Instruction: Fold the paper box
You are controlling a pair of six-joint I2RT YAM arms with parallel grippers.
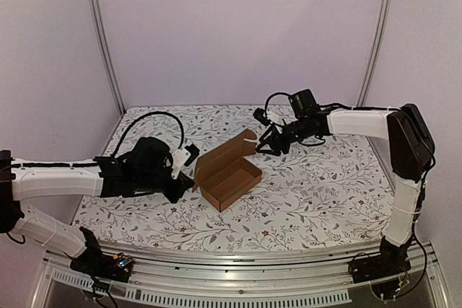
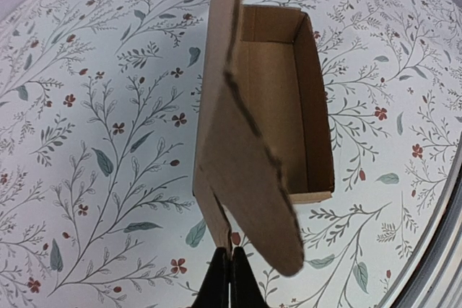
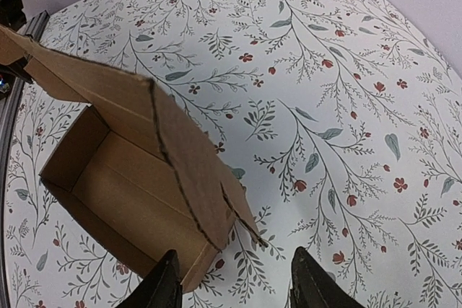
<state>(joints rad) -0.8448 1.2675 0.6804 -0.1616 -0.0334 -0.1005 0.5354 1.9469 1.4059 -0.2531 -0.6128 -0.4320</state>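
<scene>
The paper box [image 1: 229, 171] is a plain brown carton lying open in the middle of the table, its lid standing up along the far side. In the left wrist view the lid [image 2: 238, 156] rises edge-on beside the open tray [image 2: 278, 106]. My left gripper [image 2: 229, 268] is shut on a narrow tab at the lid's left end, and in the top view this left gripper [image 1: 189, 175] sits at the box's left corner. My right gripper [image 3: 234, 283] is open, just off the lid's right end flap [image 3: 209, 185] without touching it. From above, the right gripper [image 1: 266, 143] hovers by that flap [image 1: 249, 137].
A floral-patterned cloth [image 1: 325, 185] covers the table. Pale walls and two metal posts [image 1: 101, 34] enclose the back and sides. An aluminium rail [image 1: 238, 261] runs along the near edge by the arm bases.
</scene>
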